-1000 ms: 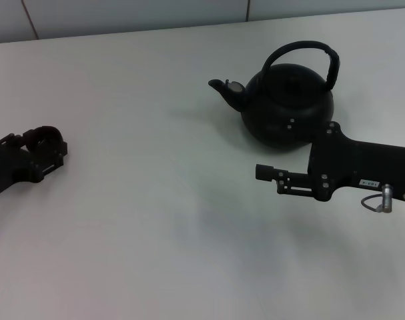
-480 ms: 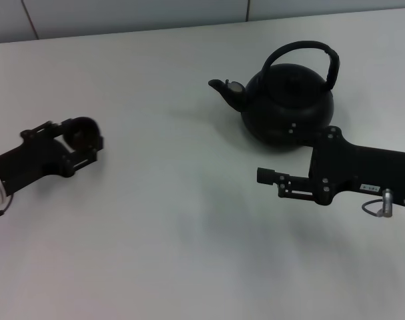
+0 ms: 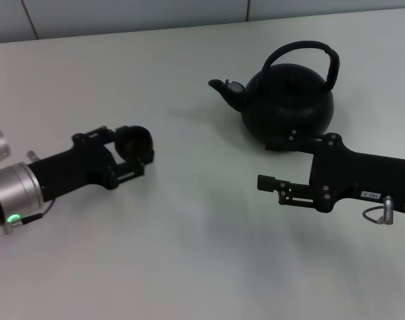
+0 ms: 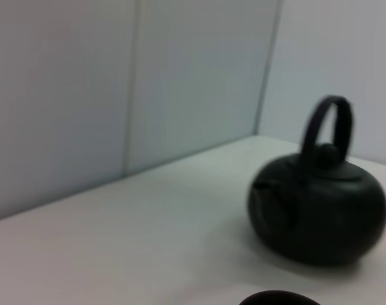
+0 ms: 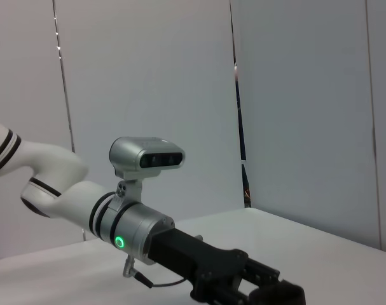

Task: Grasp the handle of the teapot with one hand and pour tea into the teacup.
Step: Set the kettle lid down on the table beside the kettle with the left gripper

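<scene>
While the head view shows the left gripper [image 3: 137, 148] clamped on the teacup [image 3: 133, 139] left of the table's [image 3: 189, 253] middle, its wrist view shows only the cup's rim. The teapot [image 3: 289, 107] sits near the far right corner. The right gripper [image 3: 272, 160] is beside it, jaws apart.

- The large round matte-black teapot [image 4: 318, 216] stands upright on the pale white desk [image 4: 148, 241].
- Its thick black arched handle [image 4: 328, 127] rises above the small lid knob [image 4: 328, 153].
- Pale grey wall panels [image 4: 116, 82] stand behind the teapot.
- A dark curved rim [image 4: 278, 298] shows in front of the teapot, near the camera.
</scene>
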`<state>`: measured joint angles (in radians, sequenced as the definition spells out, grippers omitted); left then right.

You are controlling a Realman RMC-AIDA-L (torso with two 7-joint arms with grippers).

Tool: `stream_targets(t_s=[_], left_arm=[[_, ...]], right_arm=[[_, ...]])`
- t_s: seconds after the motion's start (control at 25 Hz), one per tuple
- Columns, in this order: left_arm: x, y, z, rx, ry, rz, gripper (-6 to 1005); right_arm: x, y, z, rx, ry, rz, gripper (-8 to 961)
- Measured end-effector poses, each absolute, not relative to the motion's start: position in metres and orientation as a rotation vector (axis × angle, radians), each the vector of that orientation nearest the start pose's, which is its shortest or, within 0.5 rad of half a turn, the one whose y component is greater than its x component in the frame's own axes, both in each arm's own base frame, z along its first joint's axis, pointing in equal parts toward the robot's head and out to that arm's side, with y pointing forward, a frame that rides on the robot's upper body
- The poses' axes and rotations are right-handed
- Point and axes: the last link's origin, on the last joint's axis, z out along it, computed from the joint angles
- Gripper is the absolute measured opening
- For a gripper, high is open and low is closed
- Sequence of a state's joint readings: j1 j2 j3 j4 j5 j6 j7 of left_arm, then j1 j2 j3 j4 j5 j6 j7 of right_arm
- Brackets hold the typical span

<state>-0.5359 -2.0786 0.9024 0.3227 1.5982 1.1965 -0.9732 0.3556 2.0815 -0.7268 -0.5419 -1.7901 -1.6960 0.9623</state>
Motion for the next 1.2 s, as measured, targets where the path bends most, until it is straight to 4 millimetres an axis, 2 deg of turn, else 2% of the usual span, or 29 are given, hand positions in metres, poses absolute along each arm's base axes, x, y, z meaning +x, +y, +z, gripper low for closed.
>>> stream_targets(t_s=[0.04,0.28,0.64,1.2], left_arm=[[-0.277,0.334,-0.063,-2.568,-0.518,-0.644,688],[-0.270,0.333,-0.073,-2.610,-0.526,-0.651,688],[-0.266,0.334,-0.076,-2.620,-0.520,-0.659,689],[-0.277,0.327,-0.087,-2.613,-0.561,-0.594,689]], right_arm=[[0.286,0.269,-0.007,-2.624,0.316,0.939,693],[0.287,0.267,-0.008,-2.627,0.322,0.945,693],[0.287,0.267,-0.009,-2.632,0.321,0.942,694],[0.287,0.268,-0.007,-2.634,0.308,0.934,693]])
